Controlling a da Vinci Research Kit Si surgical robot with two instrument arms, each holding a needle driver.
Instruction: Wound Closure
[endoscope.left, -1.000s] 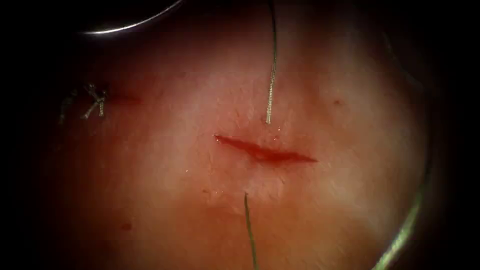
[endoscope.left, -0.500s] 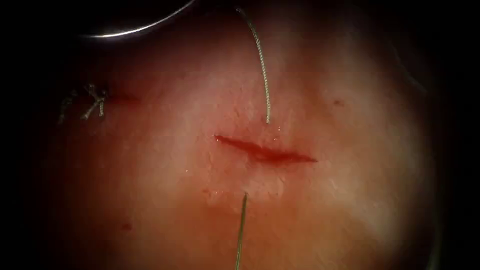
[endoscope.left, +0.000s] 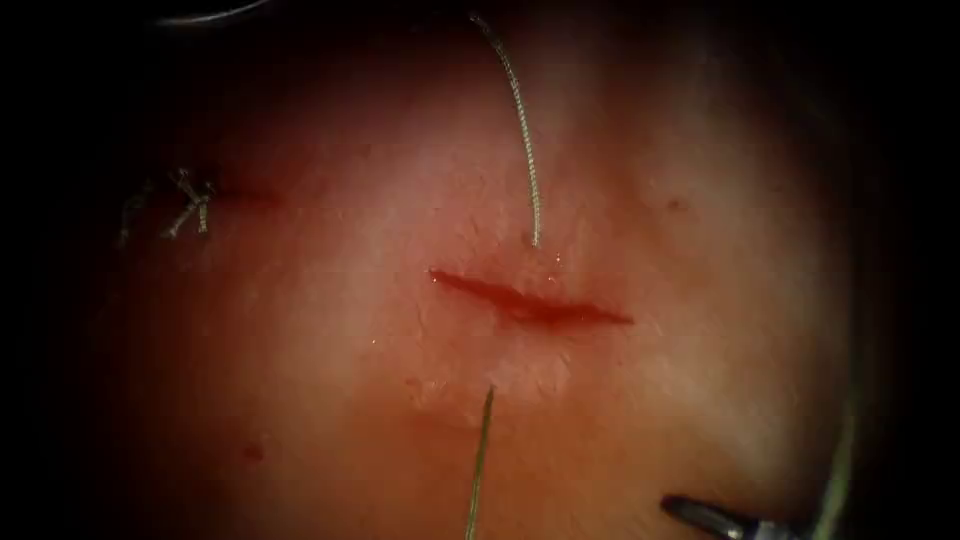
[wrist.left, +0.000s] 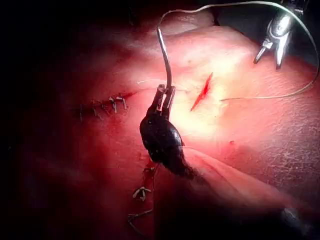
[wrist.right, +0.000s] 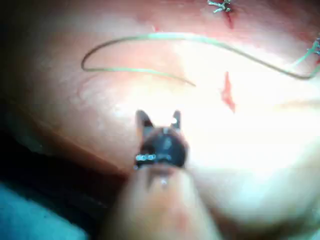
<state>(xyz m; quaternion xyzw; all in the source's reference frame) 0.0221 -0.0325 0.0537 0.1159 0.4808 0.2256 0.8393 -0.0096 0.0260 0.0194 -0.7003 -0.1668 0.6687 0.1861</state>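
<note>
My left tool (wrist.left: 164, 94) pinches the needle (wrist.left: 163, 55) near its end, lifted clear of the tissue (endoscope.left: 330, 330). My right tool (wrist.right: 159, 118) has its jaws spread and holds nothing. The thread (endoscope.left: 527, 160) crosses under the cut (endoscope.left: 530, 300); it could snag on the open jaws. I see no containers.

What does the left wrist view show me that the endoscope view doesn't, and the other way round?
Left wrist view: the left tool is shut on the needle near one end of its curve, and the needle is not in the tissue. The right tool is open and holds nothing.
Endoscope view: the thread meets the tissue just above the cut and shows again just below it.
Both: the cut, the thread, and older stitches left of the cut.
</note>
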